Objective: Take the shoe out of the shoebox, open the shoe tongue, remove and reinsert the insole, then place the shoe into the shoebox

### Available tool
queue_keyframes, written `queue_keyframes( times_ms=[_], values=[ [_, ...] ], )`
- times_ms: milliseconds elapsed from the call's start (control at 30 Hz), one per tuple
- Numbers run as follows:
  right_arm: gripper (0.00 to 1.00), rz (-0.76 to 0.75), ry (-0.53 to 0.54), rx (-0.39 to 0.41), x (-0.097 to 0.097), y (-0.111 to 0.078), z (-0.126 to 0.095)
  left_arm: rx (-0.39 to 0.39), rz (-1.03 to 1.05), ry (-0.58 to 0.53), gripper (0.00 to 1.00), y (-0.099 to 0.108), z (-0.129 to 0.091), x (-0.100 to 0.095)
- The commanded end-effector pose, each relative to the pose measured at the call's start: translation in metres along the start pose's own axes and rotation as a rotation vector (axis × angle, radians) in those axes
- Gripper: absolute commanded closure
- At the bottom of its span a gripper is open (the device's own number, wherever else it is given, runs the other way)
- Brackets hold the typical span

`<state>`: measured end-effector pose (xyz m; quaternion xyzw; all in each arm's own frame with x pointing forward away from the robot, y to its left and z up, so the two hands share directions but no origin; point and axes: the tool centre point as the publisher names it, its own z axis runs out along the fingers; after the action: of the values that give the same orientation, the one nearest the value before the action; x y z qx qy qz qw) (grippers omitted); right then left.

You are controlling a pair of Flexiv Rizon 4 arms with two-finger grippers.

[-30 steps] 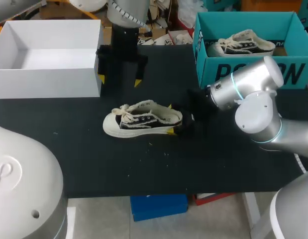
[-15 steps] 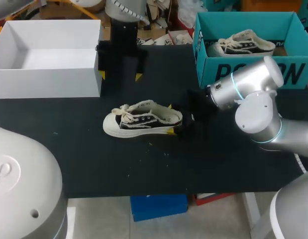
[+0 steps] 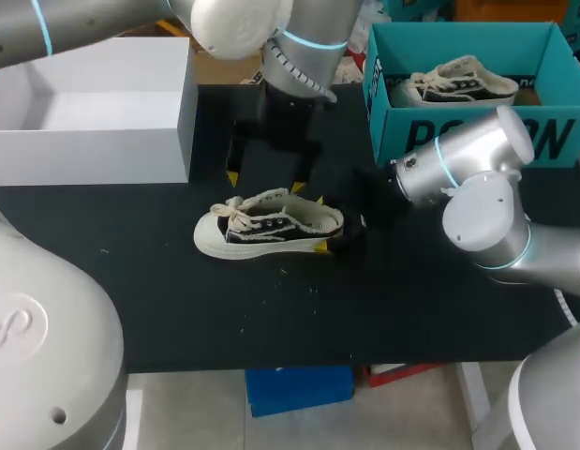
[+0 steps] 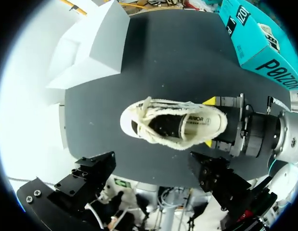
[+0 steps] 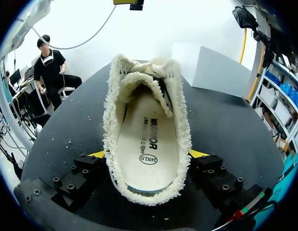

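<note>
Head view: the right jaws, coming in from the right, are clenched on the heel of the cream-and-black canvas sneaker (image 3: 269, 223). It lies mid-frame on the black bench (image 3: 271, 309), toe left. The left jaws hang released over it. A white open cardboard box (image 3: 93, 141) sits upper left. Upper right, a teal cardboard shoebox (image 3: 477, 131) holds a matching sneaker (image 3: 455, 82).

Head camera looks down from behind; both wrist cameras closely face the same shoe (image 3: 269, 225).
</note>
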<state>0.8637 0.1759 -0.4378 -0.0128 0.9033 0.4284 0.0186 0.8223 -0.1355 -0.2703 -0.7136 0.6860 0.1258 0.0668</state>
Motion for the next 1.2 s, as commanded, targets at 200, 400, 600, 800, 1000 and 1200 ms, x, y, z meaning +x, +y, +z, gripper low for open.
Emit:
queue_keyframes(
  times_ms=[200, 400, 600, 800, 1000, 1200],
  values=[
    [1.00, 0.001, -0.001, 0.001, 0.000, 0.000, 0.002, 0.003, 0.000, -0.053, 0.00, -0.007, 0.024, 0.026],
    [1.00, 0.001, -0.001, 0.001, 0.000, 0.000, 0.002, 0.009, 0.006, -0.055, 0.00, -0.011, 0.040, 0.032],
    [1.00, 0.001, -0.001, 0.001, 0.000, 0.000, 0.002, 0.014, 0.010, -0.066, 0.00, -0.019, 0.052, 0.035],
    [1.00, 0.001, -0.001, 0.001, 0.000, 0.000, 0.002, 0.008, 0.013, -0.089, 0.00, -0.023, 0.061, 0.036],
    [1.00, 0.001, -0.001, 0.001, 0.000, 0.000, 0.002, 0.007, 0.021, -0.118, 0.00, -0.026, 0.071, 0.038],
    [1.00, 0.001, -0.001, 0.001, 0.000, 0.000, 0.002, -0.002, 0.024, -0.144, 0.00, -0.029, 0.079, 0.038]
  ],
)
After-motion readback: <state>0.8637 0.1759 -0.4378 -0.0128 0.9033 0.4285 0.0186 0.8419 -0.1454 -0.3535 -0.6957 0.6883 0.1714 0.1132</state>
